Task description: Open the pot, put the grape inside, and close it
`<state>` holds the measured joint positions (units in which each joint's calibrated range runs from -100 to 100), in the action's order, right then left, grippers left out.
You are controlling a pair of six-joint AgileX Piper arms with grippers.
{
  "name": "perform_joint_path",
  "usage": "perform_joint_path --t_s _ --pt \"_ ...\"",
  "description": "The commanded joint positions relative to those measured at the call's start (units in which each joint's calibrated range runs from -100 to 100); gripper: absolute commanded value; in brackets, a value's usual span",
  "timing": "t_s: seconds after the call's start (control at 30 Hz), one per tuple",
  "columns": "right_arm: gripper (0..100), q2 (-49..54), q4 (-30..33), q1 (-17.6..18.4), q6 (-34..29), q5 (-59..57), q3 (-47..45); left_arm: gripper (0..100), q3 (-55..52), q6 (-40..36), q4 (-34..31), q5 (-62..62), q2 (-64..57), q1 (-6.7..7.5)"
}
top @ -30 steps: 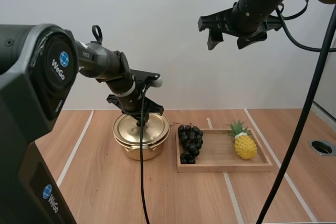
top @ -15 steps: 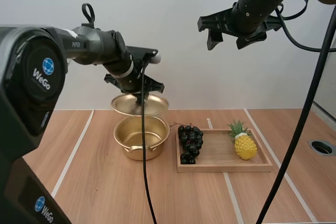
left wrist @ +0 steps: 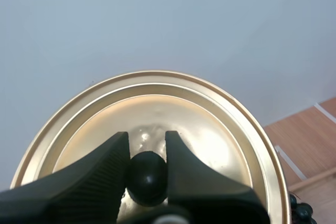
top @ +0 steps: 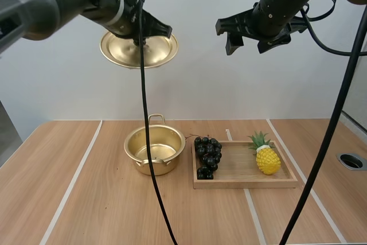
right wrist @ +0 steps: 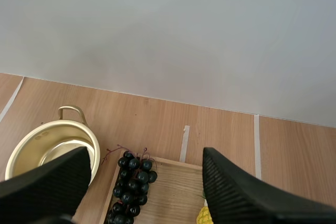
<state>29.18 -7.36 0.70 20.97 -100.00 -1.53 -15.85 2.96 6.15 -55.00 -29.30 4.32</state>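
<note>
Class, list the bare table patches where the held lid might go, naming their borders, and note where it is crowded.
Bare table lies left of the pot, out to the left edge, and along the front, before pot and tray. Right of the tray is a narrower strip. Crowded: the slim gap between pot and tray, with grapes at that end.
</note>
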Motion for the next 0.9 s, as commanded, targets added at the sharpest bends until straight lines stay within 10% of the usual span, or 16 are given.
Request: perform_joint_path --t_s 0.0,0.37,0.87 --pt "100 0.59 -0.55 -0.22 0.66 0.0 -0.1 0 2.25 -5.19 -5.24 2.12 -4.64 -0.26" --pt "100 0.59 -0.9 -0.22 1.91 0.0 -9.78 0 16.06 -7.17 -7.48 20.13 -13.82 -4.55" --pt "100 0.48 -6.18 -0.22 4.16 0.0 -18.61 0 47.31 -8.09 -0.47 27.68 -13.8 -4.71"
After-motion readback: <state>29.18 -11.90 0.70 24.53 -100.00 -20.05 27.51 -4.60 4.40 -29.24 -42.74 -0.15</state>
